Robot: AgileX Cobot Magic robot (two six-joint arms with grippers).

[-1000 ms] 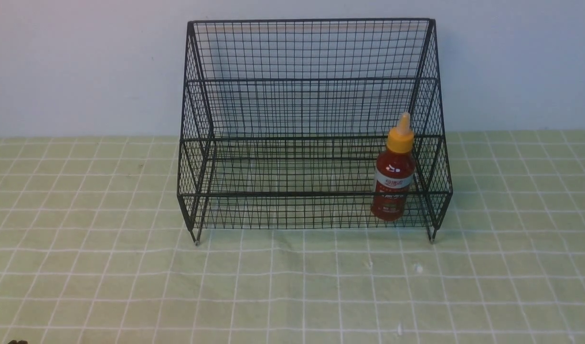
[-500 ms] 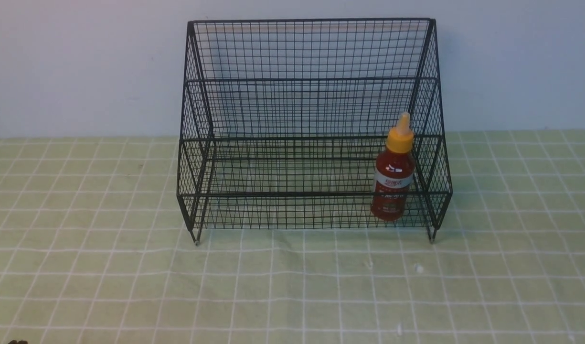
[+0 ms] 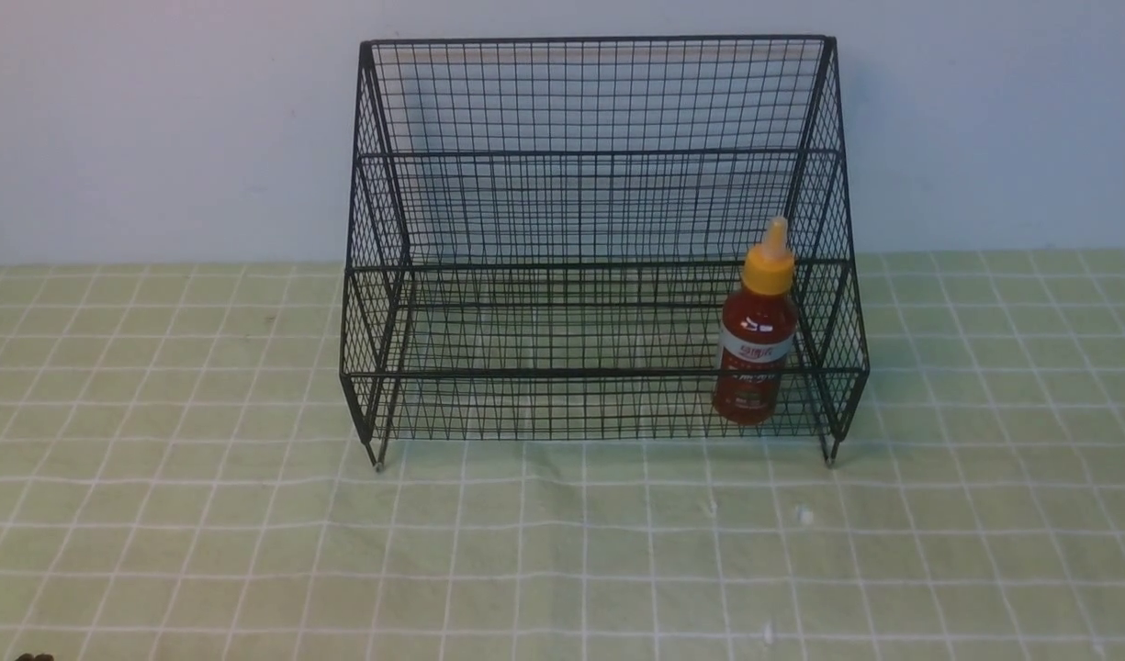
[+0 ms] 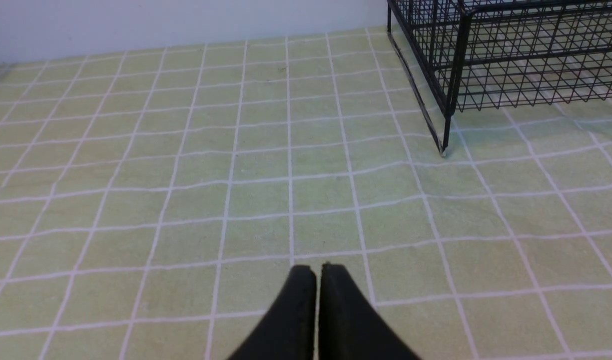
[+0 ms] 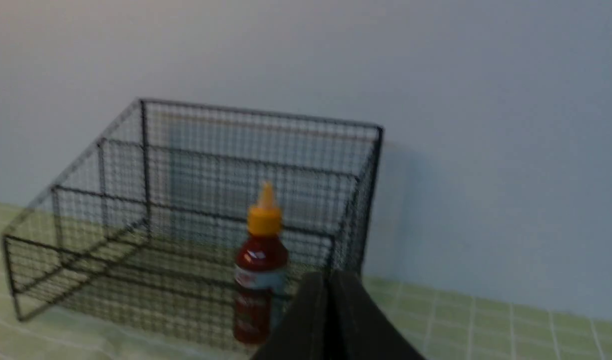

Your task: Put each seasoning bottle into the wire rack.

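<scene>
Right hand (image 5: 329, 280), clenched and empty, is moving some way off from the seasoning bottle (image 5: 260, 265) upright inside the wire rack (image 5: 136, 220).

Front view faces the wire rack (image 3: 599, 248) squarely from mid-distance; both wrist views, lower, share it obliquely.

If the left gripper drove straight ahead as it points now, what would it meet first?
Probably only the checked cloth, then the wall. The left gripper, jaws shut, points past the rack, which stands off to one side. Depth is unclear.
</scene>
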